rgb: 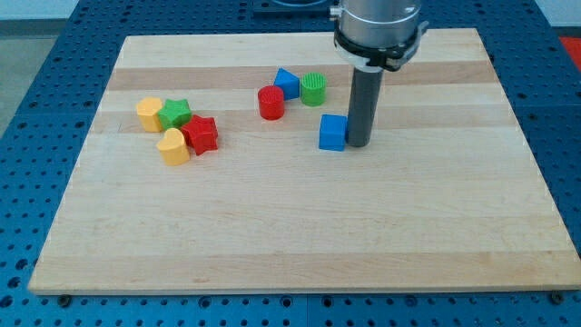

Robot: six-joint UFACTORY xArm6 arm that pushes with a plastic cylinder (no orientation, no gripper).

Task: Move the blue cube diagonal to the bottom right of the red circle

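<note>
The blue cube [333,133] sits on the wooden board, right of centre. The red circle [270,103], a red cylinder, stands to the cube's upper left. My tip [359,143] is on the board at the blue cube's right side, touching or nearly touching it. The rod rises straight up to the arm's grey end at the view's top.
A blue triangular block [287,84] and a green cylinder [313,88] stand just right of the red circle. At the view's left is a cluster: a yellow block [150,114], a green star [176,113], a red star [201,134] and a yellow heart-like block [172,146].
</note>
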